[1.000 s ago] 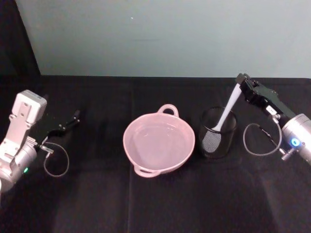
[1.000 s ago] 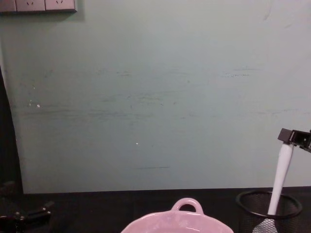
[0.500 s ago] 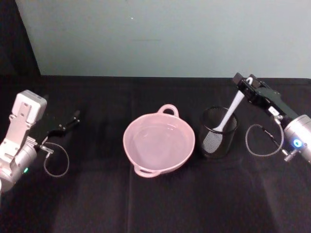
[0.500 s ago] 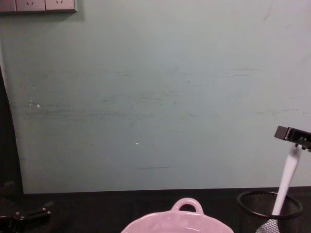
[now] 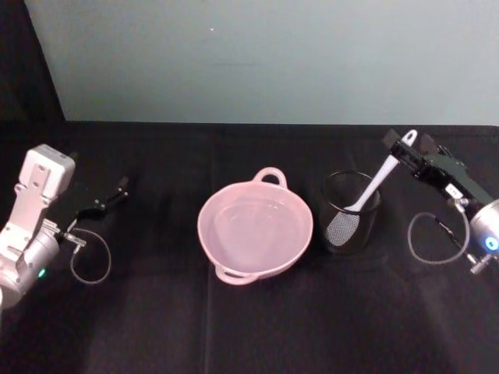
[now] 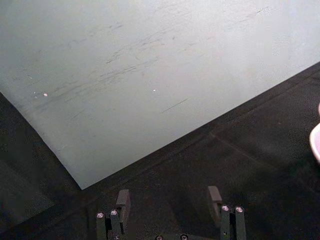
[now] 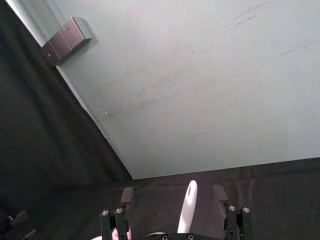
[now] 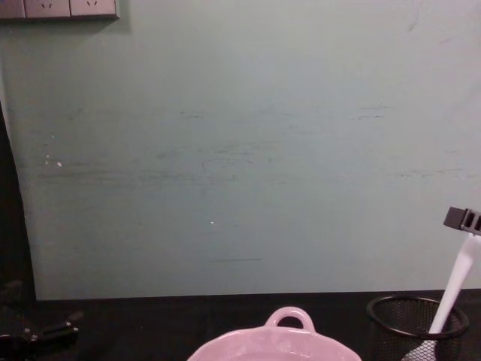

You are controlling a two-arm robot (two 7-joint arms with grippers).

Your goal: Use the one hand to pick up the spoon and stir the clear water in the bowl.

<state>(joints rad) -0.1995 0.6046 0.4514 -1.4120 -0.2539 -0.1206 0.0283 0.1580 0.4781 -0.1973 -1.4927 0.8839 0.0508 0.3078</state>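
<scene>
Right tool (image 5: 405,144) fingers spread, raised; left tool (image 5: 117,189) parked, fingers apart.

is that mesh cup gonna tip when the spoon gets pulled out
Possibly. The mesh cup looks light and see-through, and the spoon leans on its rim, so a sideways pull could tilt it. The open right gripper at the handle end should probably lift straight up.
</scene>
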